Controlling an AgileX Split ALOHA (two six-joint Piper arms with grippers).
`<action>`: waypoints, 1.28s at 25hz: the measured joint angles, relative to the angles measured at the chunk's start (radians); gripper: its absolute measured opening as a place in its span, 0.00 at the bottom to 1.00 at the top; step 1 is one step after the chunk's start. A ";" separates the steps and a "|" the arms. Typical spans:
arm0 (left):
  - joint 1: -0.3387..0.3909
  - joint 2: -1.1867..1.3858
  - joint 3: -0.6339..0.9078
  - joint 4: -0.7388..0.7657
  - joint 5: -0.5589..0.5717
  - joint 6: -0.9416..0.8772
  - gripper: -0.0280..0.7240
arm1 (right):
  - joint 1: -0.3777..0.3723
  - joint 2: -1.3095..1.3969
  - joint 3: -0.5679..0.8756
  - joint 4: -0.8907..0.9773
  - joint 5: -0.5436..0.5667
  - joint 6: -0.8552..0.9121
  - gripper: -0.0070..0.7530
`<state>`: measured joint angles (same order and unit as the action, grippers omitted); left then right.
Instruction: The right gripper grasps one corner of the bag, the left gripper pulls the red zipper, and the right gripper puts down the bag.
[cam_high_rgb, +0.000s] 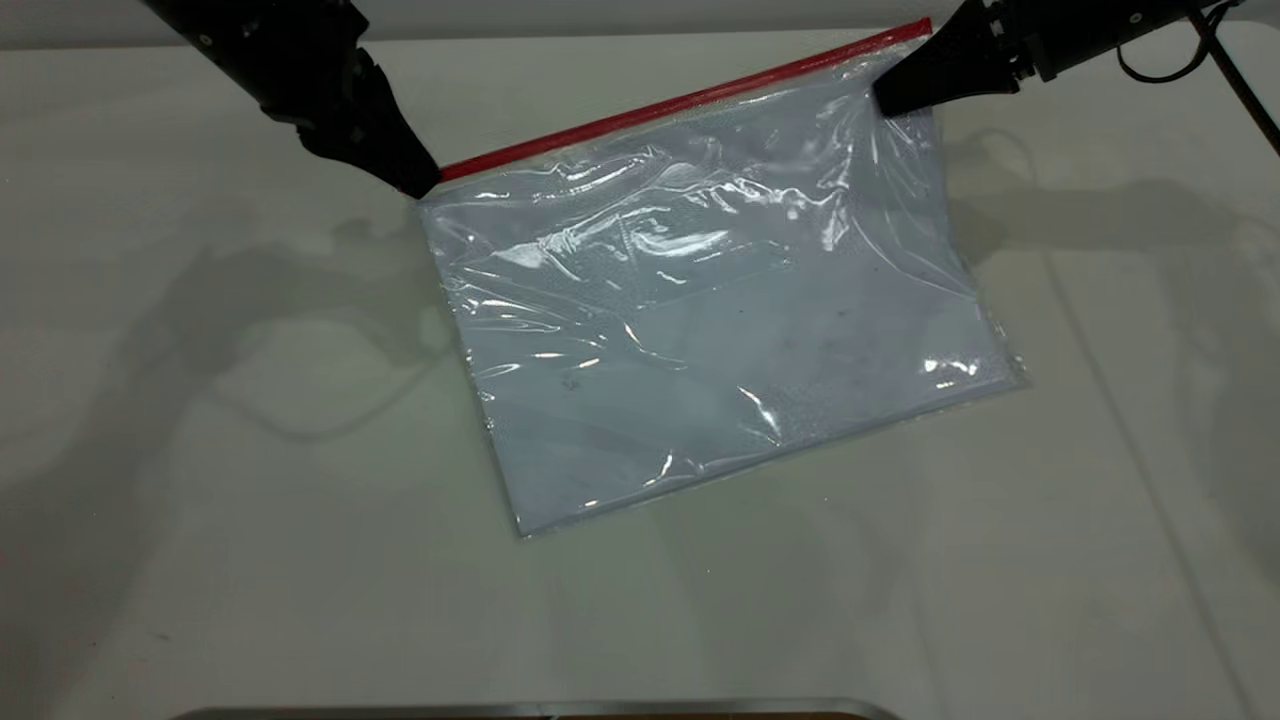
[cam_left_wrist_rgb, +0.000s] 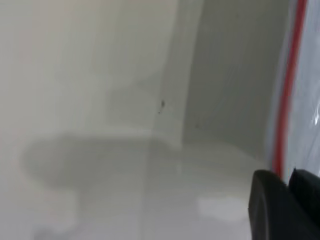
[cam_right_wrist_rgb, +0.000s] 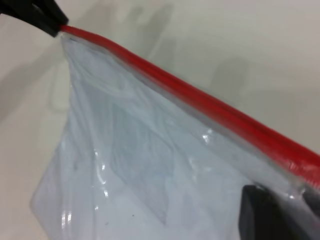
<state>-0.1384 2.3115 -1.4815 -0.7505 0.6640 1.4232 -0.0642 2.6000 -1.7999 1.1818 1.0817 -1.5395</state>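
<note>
The clear bag (cam_high_rgb: 700, 320) with white sheets inside lies tilted on the table, its far edge lifted. The red zipper (cam_high_rgb: 690, 100) runs along that far edge; it also shows in the left wrist view (cam_left_wrist_rgb: 285, 110) and the right wrist view (cam_right_wrist_rgb: 200, 97). My right gripper (cam_high_rgb: 885, 100), with a trailing cable, is slightly open on the corner of the bag (cam_high_rgb: 905, 60) just below the red strip's right end and holds it raised. My left gripper (cam_high_rgb: 425, 185) is slightly open around the zipper's left end, where the slider is hidden between the jaws; its tip also shows far off in the right wrist view (cam_right_wrist_rgb: 52, 25).
The white table (cam_high_rgb: 250, 500) spreads all round the bag. A dark metal edge (cam_high_rgb: 540, 712) runs along the near side. The right arm's black cable (cam_high_rgb: 1230, 70) hangs at the far right.
</note>
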 joint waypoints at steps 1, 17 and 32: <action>0.002 0.000 0.000 0.000 0.000 -0.004 0.26 | -0.005 0.000 0.000 -0.001 -0.010 0.002 0.38; 0.007 -0.242 0.000 0.098 0.035 -0.456 0.88 | -0.012 -0.372 -0.003 -0.259 -0.090 0.217 0.78; 0.007 -0.824 0.001 0.549 0.456 -0.917 0.77 | -0.012 -1.075 -0.003 -0.417 0.087 0.623 0.78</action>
<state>-0.1314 1.4875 -1.4806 -0.2013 1.1200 0.5058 -0.0760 1.5254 -1.8025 0.7649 1.1684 -0.9167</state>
